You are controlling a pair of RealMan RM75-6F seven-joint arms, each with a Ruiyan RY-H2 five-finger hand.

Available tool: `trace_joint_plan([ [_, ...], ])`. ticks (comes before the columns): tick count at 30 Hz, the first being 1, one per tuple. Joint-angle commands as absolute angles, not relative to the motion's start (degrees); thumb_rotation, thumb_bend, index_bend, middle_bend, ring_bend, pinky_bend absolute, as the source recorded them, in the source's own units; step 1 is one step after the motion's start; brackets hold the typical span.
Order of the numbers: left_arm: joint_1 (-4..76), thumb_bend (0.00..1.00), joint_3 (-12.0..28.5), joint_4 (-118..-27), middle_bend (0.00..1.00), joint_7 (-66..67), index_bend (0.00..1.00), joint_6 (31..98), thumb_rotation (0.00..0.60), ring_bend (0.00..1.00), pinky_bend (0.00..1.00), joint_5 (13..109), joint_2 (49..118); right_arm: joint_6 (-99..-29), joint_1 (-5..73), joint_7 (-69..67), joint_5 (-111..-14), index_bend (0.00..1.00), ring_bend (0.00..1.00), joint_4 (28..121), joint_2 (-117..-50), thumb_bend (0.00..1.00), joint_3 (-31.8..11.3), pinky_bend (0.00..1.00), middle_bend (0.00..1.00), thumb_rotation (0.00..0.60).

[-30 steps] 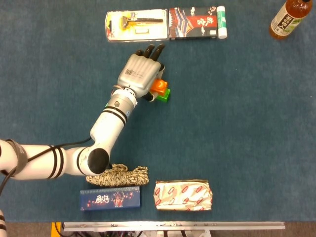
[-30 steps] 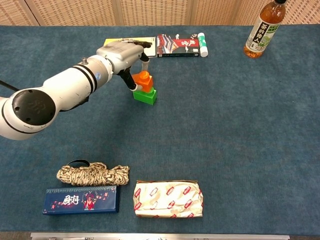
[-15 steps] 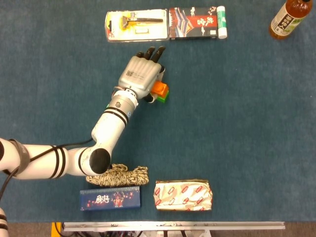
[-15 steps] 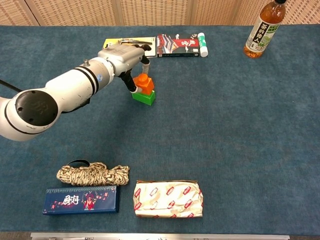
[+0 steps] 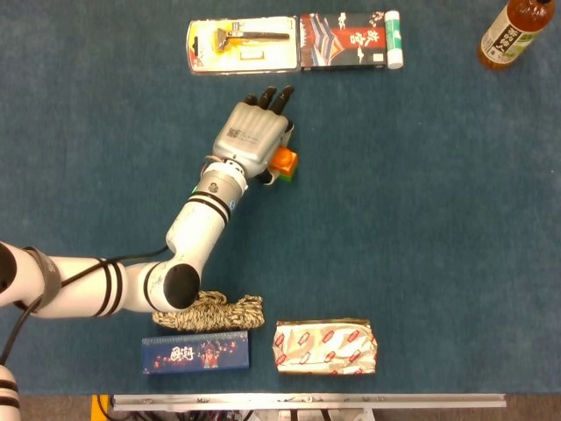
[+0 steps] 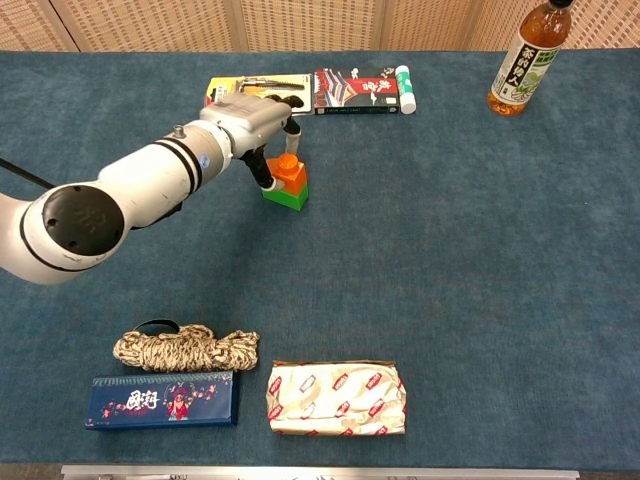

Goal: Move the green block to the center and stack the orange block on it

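With my left hand [image 6: 258, 120] pinching the orange block [image 6: 290, 172], it sits atop the green block [image 6: 287, 198].

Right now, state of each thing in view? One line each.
orange block: sits on the green block, left hand at it
green block: on the table, under the orange block
left hand: fingers at the orange block; grip not discernible
right hand: not in view
tea bottle: upright, capped
rope: coiled
razor pack: lying flat, sealed
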State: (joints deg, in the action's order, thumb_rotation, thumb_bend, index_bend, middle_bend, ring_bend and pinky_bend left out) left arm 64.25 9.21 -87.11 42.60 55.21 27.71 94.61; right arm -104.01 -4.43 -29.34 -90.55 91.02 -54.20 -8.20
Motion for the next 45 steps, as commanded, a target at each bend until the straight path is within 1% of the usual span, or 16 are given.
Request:
trace_joint_plan([
  [1, 64.37, 0.26, 9.06, -86.84, 0.02, 42.81, 0.56, 55.23, 0.600, 0.00, 0.16, 27.40, 95.01, -104.15, -4.50, -29.41, -90.67, 0.31, 0.00, 90.93, -54.26, 0.28, -8.13, 0.02, 0.20, 0.600],
  [9, 64.42, 0.26, 8.69, -85.51, 0.02, 42.86, 0.56, 54.60, 0.600, 0.00, 0.16, 27.07, 95.85, -104.21, -4.56, -29.69, -90.52, 0.31, 0.00, 90.87, -54.18, 0.28, -8.18, 0.02, 0.20, 0.600],
  [12, 64.34, 0.26, 8.61, -85.85, 0.01, 42.93, 0.52, 54.97, 0.600, 0.00, 0.16, 27.46, 95.72, -104.20, -4.57, -29.80, -90.44, 0.31, 0.00, 90.88, -54.08, 0.28, -8.23, 0.02, 0.20, 0.600],
  [14, 64.28, 0.26, 8.46, -86.51, 0.01, 43.29, 0.43, 55.45, 0.600, 0.00, 0.16, 27.54, 95.42, -104.22, -4.57, -29.83, -90.37, 0.31, 0.00, 90.90, -54.06, 0.28, -8.27, 0.02, 0.20, 0.600],
  [17, 64.18, 0.26, 8.27, -87.61, 0.00, 43.94, 0.23, 56.51, 0.600, 0.00, 0.16, 27.65, 95.01, -104.09, -4.51, -29.75, -90.37, 0.31, 0.00, 91.02, -54.00, 0.28, -8.27, 0.02, 0.20, 0.600],
  [20, 64.09, 0.26, 8.20, -88.94, 0.00, 44.56, 0.07, 57.47, 0.600, 0.00, 0.16, 27.58, 94.48, -103.95, -4.45, -29.53, -90.38, 0.31, 0.00, 91.12, -54.01, 0.28, -8.25, 0.02, 0.20, 0.600],
  [22, 63.95, 0.26, 8.27, -90.08, 0.00, 44.84, 0.02, 58.28, 0.600, 0.00, 0.16, 27.66, 94.01, -103.80, -4.37, -29.35, -90.38, 0.31, 0.00, 91.20, -54.02, 0.28, -8.24, 0.02, 0.20, 0.600],
  [23, 63.84, 0.26, 8.29, -90.78, 0.00, 44.97, 0.01, 58.82, 0.600, 0.00, 0.16, 27.76, 93.71, -103.69, -4.32, -29.23, -90.36, 0.31, 0.00, 91.26, -54.01, 0.28, -8.24, 0.02, 0.20, 0.600],
  [27, 62.87, 0.26, 7.62, -94.03, 0.00, 45.65, 0.00, 61.36, 0.600, 0.00, 0.16, 28.45, 92.06, -103.55, -4.28, -29.05, -90.49, 0.31, 0.00, 91.35, -54.00, 0.28, -8.13, 0.02, 0.20, 0.600],
  [31, 60.93, 0.26, 5.58, -101.42, 0.00, 47.39, 0.00, 65.09, 0.600, 0.00, 0.16, 28.23, 87.58, -103.95, -4.49, -29.29, -90.36, 0.31, 0.00, 91.25, -54.03, 0.28, -8.19, 0.02, 0.20, 0.600],
  [34, 59.01, 0.26, 3.74, -107.46, 0.00, 47.89, 0.00, 68.44, 0.600, 0.00, 0.16, 30.46, 83.59, -103.78, -4.43, -29.13, -90.06, 0.31, 0.00, 91.33, -54.11, 0.28, -8.30, 0.02, 0.20, 0.600],
  [37, 56.42, 0.26, 0.99, -112.79, 0.00, 48.20, 0.00, 72.57, 0.600, 0.00, 0.16, 35.37, 79.84, -103.15, -4.11, -28.07, -90.24, 0.31, 0.00, 91.55, -54.18, 0.28, -8.18, 0.02, 0.20, 0.600],
  [41, 52.57, 0.26, -3.06, -117.44, 0.00, 48.18, 0.00, 77.65, 0.600, 0.00, 0.16, 43.15, 76.23, -102.22, -3.70, -26.53, -90.25, 0.31, 0.00, 91.90, -54.42, 0.28, -8.00, 0.02, 0.20, 0.600],
  [45, 47.53, 0.26, -7.76, -118.56, 0.00, 47.55, 0.01, 83.39, 0.600, 0.00, 0.16, 52.74, 73.71, -101.15, -3.21, -25.14, -90.25, 0.31, 0.00, 92.24, -54.54, 0.28, -7.82, 0.02, 0.20, 0.600],
])
